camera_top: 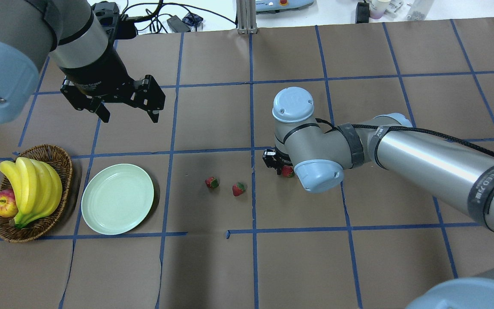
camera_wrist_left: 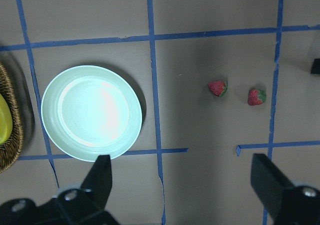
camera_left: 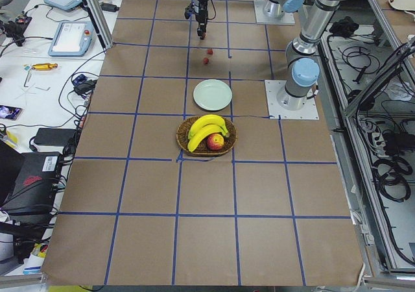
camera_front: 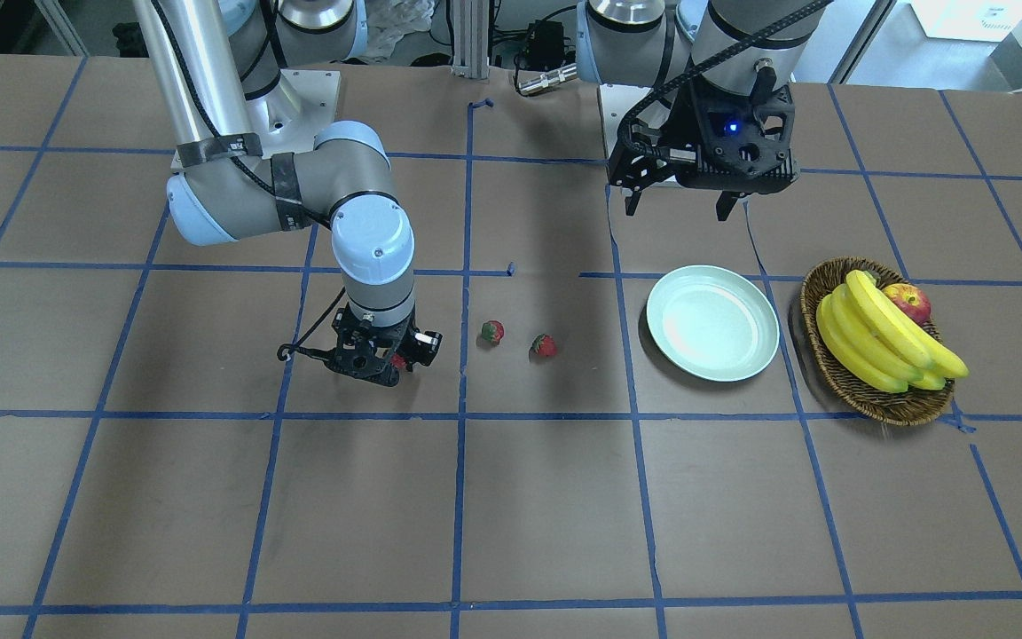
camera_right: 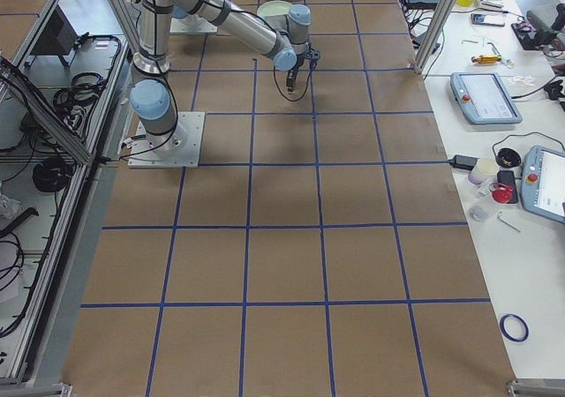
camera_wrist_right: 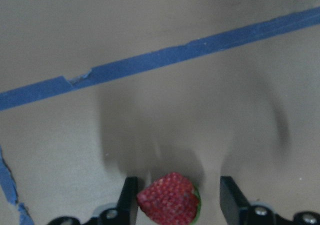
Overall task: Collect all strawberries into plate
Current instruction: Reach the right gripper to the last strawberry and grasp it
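One strawberry mostly out of sight

The third strawberry (camera_wrist_right: 170, 205) lies between the fingers (camera_wrist_right: 129, 200) of the right gripper (camera_wrist_right: 178, 182), blurred and cut off by the right wrist view's lower edge. From the front and overhead, only a red sliver shows under the wrist. The wicker basket (camera_wrist_left: 7, 135) is cropped at the left wrist view's edge. The two loose strawberries (camera_left: 205, 61) are mere specks from the left side.
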Available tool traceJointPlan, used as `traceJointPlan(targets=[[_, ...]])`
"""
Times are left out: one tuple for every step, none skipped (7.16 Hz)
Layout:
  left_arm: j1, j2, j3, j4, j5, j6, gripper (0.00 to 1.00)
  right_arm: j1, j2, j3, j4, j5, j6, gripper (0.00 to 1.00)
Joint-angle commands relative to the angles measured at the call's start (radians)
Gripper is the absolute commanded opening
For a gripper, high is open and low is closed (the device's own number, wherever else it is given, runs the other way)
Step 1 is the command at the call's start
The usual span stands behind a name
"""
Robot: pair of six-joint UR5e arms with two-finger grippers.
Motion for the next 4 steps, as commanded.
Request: traceJointPlan(targets=[[0.0,0.001,0.0,-0.002,0.0,-0.001,1.0,0.0,-0.003,-0.01,-0.004,0.003,0.0,0.12],[0.0,0.001,0.0,-0.002,0.0,-0.001,1.0,0.0,-0.003,-0.012,-0.006,0.003,0.0,0.0],[0.0,0.001,0.0,0.0,0.0,-0.001,1.0,0.0,-0.008,-0.021,-0.011,0.004,0.003,0.0],[0.0,-0.001,0.0,-0.002,-0.001,-0.003,1.0,0.006,-0.014,-0.034,-0.024,0.06,0.004,0.0]])
